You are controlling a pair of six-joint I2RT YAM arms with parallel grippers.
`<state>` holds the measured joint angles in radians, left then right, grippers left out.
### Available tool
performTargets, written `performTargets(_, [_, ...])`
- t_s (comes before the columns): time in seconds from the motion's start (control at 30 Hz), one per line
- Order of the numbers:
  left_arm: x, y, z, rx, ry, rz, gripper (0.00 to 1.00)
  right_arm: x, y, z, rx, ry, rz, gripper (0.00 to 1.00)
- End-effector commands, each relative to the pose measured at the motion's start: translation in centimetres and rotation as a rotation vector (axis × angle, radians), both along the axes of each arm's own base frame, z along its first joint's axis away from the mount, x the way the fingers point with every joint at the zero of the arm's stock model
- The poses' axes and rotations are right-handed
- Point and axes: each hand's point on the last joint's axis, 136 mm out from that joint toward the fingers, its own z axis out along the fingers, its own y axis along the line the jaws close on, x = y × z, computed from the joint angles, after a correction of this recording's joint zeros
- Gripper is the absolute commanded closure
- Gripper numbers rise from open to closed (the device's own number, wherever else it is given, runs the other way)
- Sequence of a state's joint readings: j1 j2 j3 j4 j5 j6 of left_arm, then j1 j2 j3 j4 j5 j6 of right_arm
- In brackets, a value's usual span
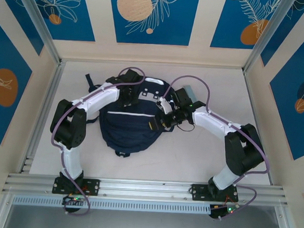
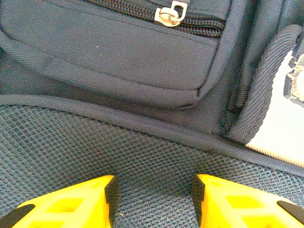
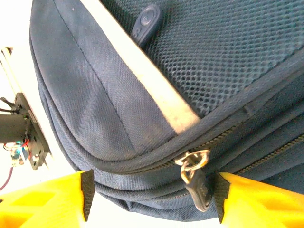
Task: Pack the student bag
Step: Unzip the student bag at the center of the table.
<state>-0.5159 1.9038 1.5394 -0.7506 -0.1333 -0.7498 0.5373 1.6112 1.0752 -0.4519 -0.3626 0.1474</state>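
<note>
Student bag [image 1: 130, 125] lies flat mid bench [image 1: 201, 159], top end toward the back wall, both arms bent in over it. Right gripper [image 3: 153, 192] sits at the bag's right flank with jaws wide and nothing held, straddling a zipper pull [image 3: 194, 183] that hangs off-centre, close to the right finger. Left gripper [image 2: 154, 190] is at the top end with jaws about half apart on the mesh panel [image 2: 95, 152]; mesh fills the gap, and I cannot tell if it pinches a fold or just presses down. A second zip slider [image 2: 170, 14] is ahead of it, untouched. Risks: the pull is small and dangling, so a close from this offset may knock it aside or catch only seam fabric. If the left side is not really anchoring, a tug along the zip would likely drag or bunch the soft bag rather than run the slider. The two wrists are near each other over the top of the bag with purple cables looping above, so a sweep toward the middle risks contact or a snag. Room: bare bench to the right and on the near side up to the rail [image 1: 146, 189]. There is less room behind the bag and on the left side.
</note>
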Motion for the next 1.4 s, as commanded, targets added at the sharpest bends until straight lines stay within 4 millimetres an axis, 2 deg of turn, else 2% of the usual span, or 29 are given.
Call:
performTargets(0.0, [-0.9,0.2,-3.4,0.046,0.087,-0.017,0.53,0.0,-0.3,0.1,-0.028,-0.032,0.002,0.45])
performTargets(0.13, [-0.9,0.2,-3.3,0.044,0.087,-0.021,0.53,1.2,-0.8,-0.1,-0.073,-0.096,-0.023,0.59])
performTargets(0.27, [-0.9,-0.2,-2.8,0.023,0.084,-0.031,0.55,1.6,-0.8,-0.3,-0.087,-0.121,-0.018,0.69])
performTargets(0.33, [-0.6,-1.2,-1.6,-0.025,0.059,-0.061,0.57,1.7,-0.9,-0.4,-0.096,-0.127,-0.017,0.74])
performTargets(0.5, [0.3,-3.8,3.1,-0.129,-0.037,-0.144,0.62,1.8,-1.0,-0.3,-0.108,-0.150,-0.016,0.88])
performTargets(0.57, [0.2,-5.1,4.3,-0.163,-0.061,-0.185,0.65,1.8,-1.0,-0.2,-0.112,-0.160,-0.021,0.91])
performTargets(0.63, [-0.1,-6.2,4.7,-0.194,-0.062,-0.217,0.69,2.1,-1.1,0.0,-0.118,-0.170,-0.032,0.97])
performTargets(0.73, [-0.5,-7.8,3.9,-0.229,-0.034,-0.253,0.77,2.8,-1.5,-0.1,-0.144,-0.179,-0.067,1.00])
performTargets(0.8, [-0.8,-8.4,2.8,-0.229,-0.006,-0.267,0.85,3.1,-1.7,-0.1,-0.155,-0.183,-0.089,1.00])
performTargets(0.93, [-0.9,-8.9,0.0,-0.207,0.065,-0.262,0.91,2.7,-1.8,0.1,-0.159,-0.177,-0.089,1.00])
performTargets(1.2, [-0.6,-7.6,-6.2,-0.100,0.170,-0.154,1.00,-2.8,-1.0,0.3,-0.167,-0.150,0.038,1.00])
performTargets(1.37, [-0.9,-7.1,-8.2,-0.082,0.198,-0.100,1.00,-5.4,0.3,0.3,-0.158,-0.138,0.088,1.00])
